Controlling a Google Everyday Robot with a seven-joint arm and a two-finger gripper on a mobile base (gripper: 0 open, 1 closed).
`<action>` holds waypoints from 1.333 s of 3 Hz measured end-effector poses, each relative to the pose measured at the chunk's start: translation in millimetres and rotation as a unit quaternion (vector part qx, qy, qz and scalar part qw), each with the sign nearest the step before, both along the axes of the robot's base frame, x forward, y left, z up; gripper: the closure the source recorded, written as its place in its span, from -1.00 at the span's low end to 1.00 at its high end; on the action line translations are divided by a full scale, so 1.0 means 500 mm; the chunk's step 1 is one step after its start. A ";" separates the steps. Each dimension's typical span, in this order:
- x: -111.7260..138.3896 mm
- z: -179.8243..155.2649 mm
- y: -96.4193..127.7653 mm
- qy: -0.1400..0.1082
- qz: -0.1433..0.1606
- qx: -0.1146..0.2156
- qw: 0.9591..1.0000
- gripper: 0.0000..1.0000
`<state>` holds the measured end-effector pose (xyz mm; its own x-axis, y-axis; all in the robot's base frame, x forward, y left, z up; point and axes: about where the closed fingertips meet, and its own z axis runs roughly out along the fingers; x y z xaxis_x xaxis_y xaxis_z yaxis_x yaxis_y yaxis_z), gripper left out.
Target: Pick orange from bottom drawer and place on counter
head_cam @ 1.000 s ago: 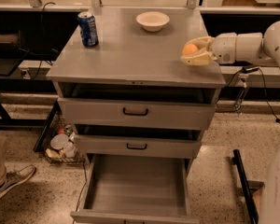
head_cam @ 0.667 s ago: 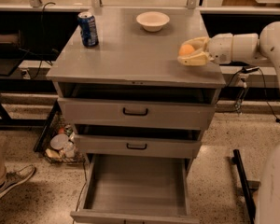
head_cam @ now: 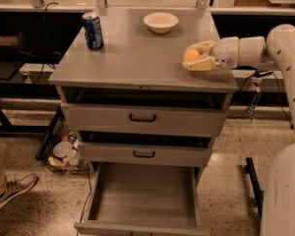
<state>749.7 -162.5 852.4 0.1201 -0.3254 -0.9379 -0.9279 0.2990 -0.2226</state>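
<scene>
since a second ago, my gripper [head_cam: 189, 59] has carried the orange [head_cam: 191, 54] a little further left, inward from the right edge of the counter [head_cam: 132, 58].

going left to right: a shoe [head_cam: 12, 191] is showing on the floor at the far left. a blue can [head_cam: 93, 30] is standing upright near the back left corner of the counter. below it, beside the cabinet, a wire basket [head_cam: 59, 154] is sitting on the floor with clutter in it. a cream bowl [head_cam: 161, 21] is sitting at the back middle of the counter, well apart from the can. under the counter, the top drawer [head_cam: 142, 118] and the middle drawer [head_cam: 143, 154] are standing slightly ajar, and the bottom drawer [head_cam: 142, 195] is hanging fully pulled out.

on the right, the gripper is reaching in sideways, its fingers opening around the orange low over the counter's right front part. i cannot tell whether the orange is touching the surface. the white arm [head_cam: 250, 48] is stretching off to the right.
</scene>
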 end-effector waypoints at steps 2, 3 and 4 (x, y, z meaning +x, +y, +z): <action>0.000 -0.002 0.006 0.005 0.010 0.000 1.000 -0.99; 0.000 -0.001 0.005 0.005 0.010 0.001 1.000 -1.00; -0.001 0.004 -0.004 0.002 0.005 0.001 1.000 -1.00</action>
<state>749.2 -164.5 854.3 0.1192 -0.3226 -0.9390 -0.9318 0.2901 -0.2180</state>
